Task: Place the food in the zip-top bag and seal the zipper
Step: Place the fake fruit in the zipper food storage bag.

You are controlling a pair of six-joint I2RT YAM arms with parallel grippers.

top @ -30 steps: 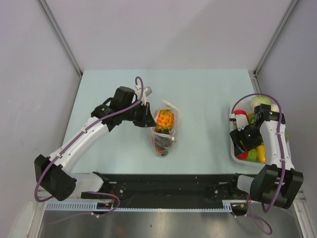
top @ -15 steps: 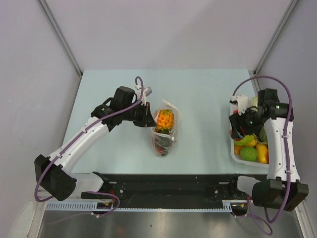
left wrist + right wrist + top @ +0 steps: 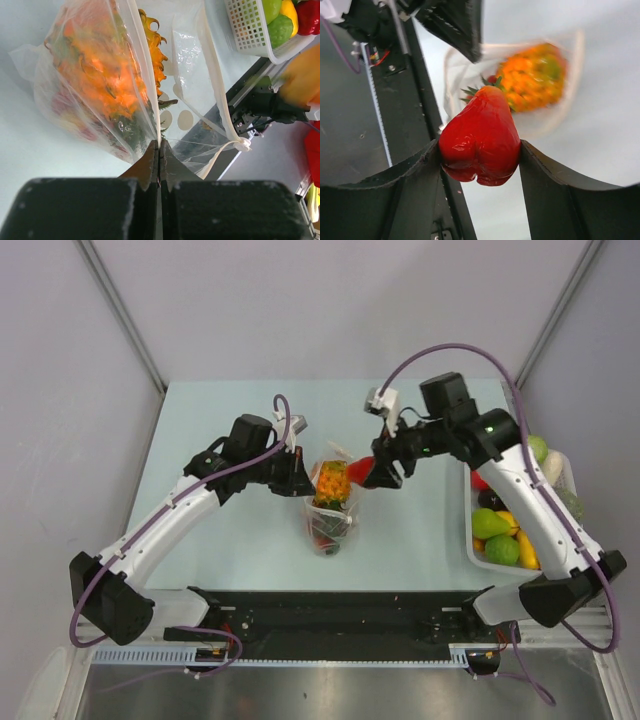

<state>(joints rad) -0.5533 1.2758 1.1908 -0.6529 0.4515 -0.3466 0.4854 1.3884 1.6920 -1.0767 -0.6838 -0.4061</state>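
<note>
- Zip-top bag at table centre: clear and crinkly, with one orange ruffled piece inside and dark reddish bits beneath it.
- Left gripper, at 9 o'clock, is pressed together on the zip-top bag's mouth edge.
- Right gripper pinches one glossy red piece at the bag's 2 o'clock.
- One white basket at 3 o'clock holds two green fruits and a yellow piece.

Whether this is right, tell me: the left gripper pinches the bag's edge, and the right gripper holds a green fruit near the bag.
One error: the fruit in the right gripper is red, not green, as the right wrist view shows. The left gripper does pinch the zip-top bag at its edge.
</note>
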